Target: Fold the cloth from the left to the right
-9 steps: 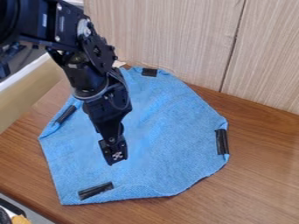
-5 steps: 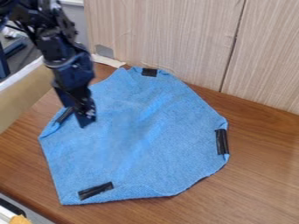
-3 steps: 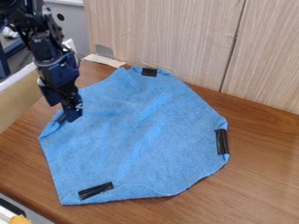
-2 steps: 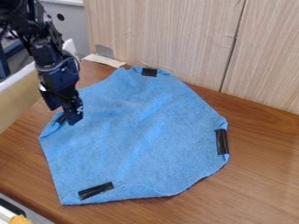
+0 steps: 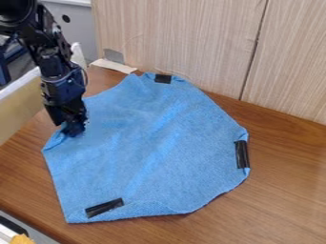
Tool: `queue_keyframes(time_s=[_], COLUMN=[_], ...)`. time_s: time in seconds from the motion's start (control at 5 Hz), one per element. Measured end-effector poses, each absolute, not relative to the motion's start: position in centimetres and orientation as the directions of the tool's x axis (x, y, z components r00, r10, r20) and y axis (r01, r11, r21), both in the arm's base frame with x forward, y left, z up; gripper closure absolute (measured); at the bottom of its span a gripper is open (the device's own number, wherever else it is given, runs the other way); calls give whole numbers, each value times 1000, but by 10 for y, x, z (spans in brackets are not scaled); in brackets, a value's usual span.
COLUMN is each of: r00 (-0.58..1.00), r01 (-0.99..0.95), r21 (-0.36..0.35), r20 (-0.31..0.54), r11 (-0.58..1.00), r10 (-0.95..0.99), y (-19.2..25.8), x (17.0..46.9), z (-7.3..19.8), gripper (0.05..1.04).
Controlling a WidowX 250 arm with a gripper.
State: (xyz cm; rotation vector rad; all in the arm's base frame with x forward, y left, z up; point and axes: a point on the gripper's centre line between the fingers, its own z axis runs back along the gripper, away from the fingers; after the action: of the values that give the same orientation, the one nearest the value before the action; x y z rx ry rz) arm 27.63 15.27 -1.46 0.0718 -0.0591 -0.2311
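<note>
Siting the tool (image 5: 71, 127) at ten o'clock on the cloth (image 5: 153, 152), I log most fabric toward four o'clock, spread on the worktop (image 5: 286, 195). Grip state: cannot tell.

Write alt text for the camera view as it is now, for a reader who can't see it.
A black robot arm comes in from the upper left, its hand at the left edge of a blue cloth lying spread on a wooden counter. Black strips sit at the cloth's top, right and lower-left edges.
</note>
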Motion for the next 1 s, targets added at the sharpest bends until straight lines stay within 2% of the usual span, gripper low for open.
queue_keyframes(time_s=[0.2, 0.4, 0.6, 0.8, 1.0], r00=[976, 978, 979, 981, 974], r01=[209, 193, 186, 168, 174], r21=[78, 75, 71, 75, 66], r20=[53, 59, 70, 87, 136], r11=[975, 978, 980, 983, 983], r10=[-213, -198, -191, -174, -181], y=[156, 159, 159, 158, 144], x=[275, 274, 274, 273, 277], z=[-14, -14, -11, 3, 28], gripper=[701, 917, 1010, 1023, 1024])
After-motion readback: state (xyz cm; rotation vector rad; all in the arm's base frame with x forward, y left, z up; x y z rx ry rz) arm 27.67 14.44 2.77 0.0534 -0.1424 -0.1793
